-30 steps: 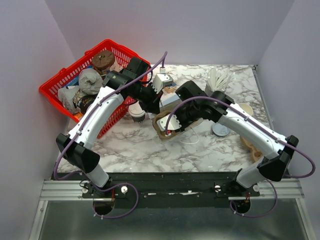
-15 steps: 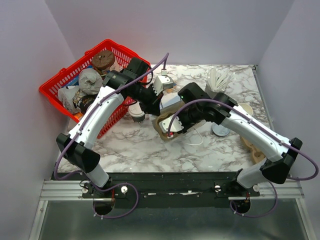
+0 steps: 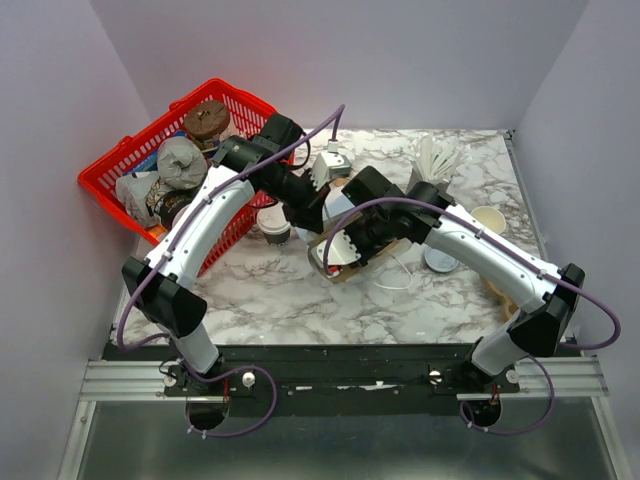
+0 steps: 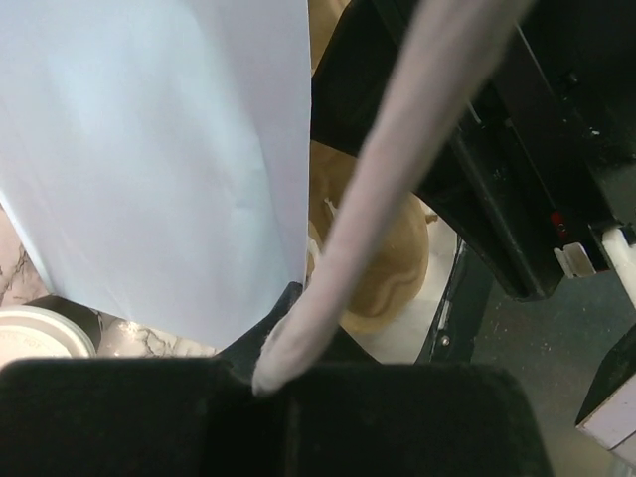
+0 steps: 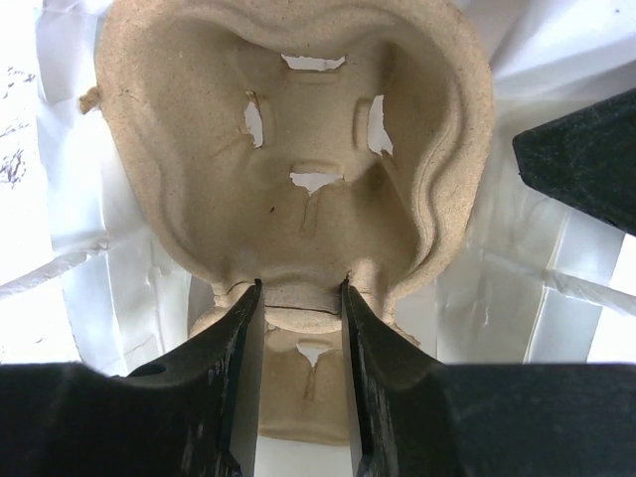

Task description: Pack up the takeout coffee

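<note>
We are pinching the bag [image 4: 149, 149] in the left gripper [image 4: 278, 397] and the carrier [image 5: 298, 129] in the right gripper [image 5: 300, 290], the coffee [image 3: 272, 222] standing just left, nearer the left arm.

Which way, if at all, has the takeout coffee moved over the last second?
No. The takeout coffee stands at the same spot beside the red basket, seen from the top view.

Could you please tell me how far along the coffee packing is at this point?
Done: the left gripper is shut on the white bag, holding it up. In hand: the right gripper is clamped on the pulp cup carrier, with bag paper around it. Left: the lidded takeout coffee stands on the table beside the red basket, in neither carrier nor bag.
</note>
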### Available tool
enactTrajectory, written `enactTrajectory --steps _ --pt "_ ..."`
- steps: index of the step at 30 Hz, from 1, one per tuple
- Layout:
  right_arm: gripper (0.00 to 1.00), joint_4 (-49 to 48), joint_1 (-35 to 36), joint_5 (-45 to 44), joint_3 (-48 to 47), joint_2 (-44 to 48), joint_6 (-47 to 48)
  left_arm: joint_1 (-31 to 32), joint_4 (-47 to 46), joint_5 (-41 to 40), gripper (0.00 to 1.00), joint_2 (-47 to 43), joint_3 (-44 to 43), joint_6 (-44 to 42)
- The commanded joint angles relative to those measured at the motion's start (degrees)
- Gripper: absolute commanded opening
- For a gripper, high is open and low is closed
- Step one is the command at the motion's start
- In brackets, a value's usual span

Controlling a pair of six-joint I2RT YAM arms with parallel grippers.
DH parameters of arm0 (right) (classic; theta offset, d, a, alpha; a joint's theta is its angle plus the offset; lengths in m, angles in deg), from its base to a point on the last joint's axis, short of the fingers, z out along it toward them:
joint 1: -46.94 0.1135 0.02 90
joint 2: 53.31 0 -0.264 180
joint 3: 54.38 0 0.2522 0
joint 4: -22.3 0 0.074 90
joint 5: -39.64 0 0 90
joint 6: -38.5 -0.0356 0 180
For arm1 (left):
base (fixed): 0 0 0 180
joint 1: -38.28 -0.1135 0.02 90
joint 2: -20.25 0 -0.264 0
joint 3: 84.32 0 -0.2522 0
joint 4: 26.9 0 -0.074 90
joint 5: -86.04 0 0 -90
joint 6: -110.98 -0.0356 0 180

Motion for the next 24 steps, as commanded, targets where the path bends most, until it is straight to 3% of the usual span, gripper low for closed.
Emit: enactTrajectory --steps 1,6,11,15,21,24 --pt "0.01 2.44 0.39 -3.10 -2.61 0.01 0.44 -0.13 4.80 2.38 0.00 1.97 -2.12 -1.83" --pt "0.00 -1.06 0.39 -3.00 2.03 2.92 -0.44 -0.14 5.50 1.85 0.00 2.93 -3.88 -2.01" --pt "0.00 -0.28 0.48 -2.74 -0.50 -1.98 -1.93 -0.14 4.97 3.17 0.00 5.21 -6.76 1.51" --pt "0.01 2.18 0.39 -1.95 -5.07 -5.68 -2.64 -0.14 4.45 3.96 0.10 7.06 -8.71 2.92" --pt "0.00 -0.19 0.39 -1.95 -3.06 -6.22 -2.55 -0.14 3.75 2.74 0.23 7.33 -9.33 3.36" --pt "0.01 -1.85 0.39 -2.13 -2.79 -6.40 -2.46 -0.22 4.18 2.56 0.19 7.85 -10.55 3.18"
